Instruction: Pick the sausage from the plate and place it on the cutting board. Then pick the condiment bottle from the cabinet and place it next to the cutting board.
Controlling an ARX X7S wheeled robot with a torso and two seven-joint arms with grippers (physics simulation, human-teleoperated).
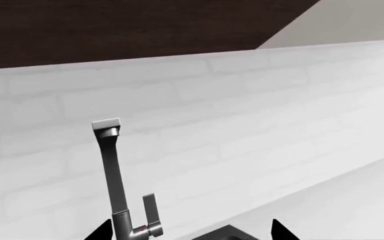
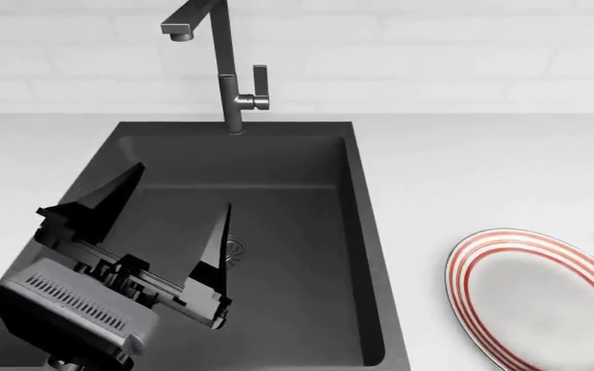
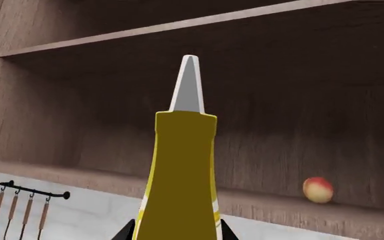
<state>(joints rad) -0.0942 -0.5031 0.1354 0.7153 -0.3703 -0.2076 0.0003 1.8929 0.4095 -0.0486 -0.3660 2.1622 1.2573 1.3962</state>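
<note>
Evidently the condiment bottle [image 3: 178, 175], between the right end effector [image 3: 176, 231] fingertips, bears no legible writing on the side in view.

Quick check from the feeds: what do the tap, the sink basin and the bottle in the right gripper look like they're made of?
The faucet looks like brushed metal: grey with soft highlights along its square spout. The sink reads as matte dark composite or coated metal, with no sharp reflections. The condiment bottle appears to be smooth yellow plastic with a pale grey conical nozzle. These are simulator renders, so all three are guesses from appearance.

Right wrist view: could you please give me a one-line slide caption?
Right tool grips the yellow condiment bottle before the open wooden cabinet, a peach on its shelf.
</note>
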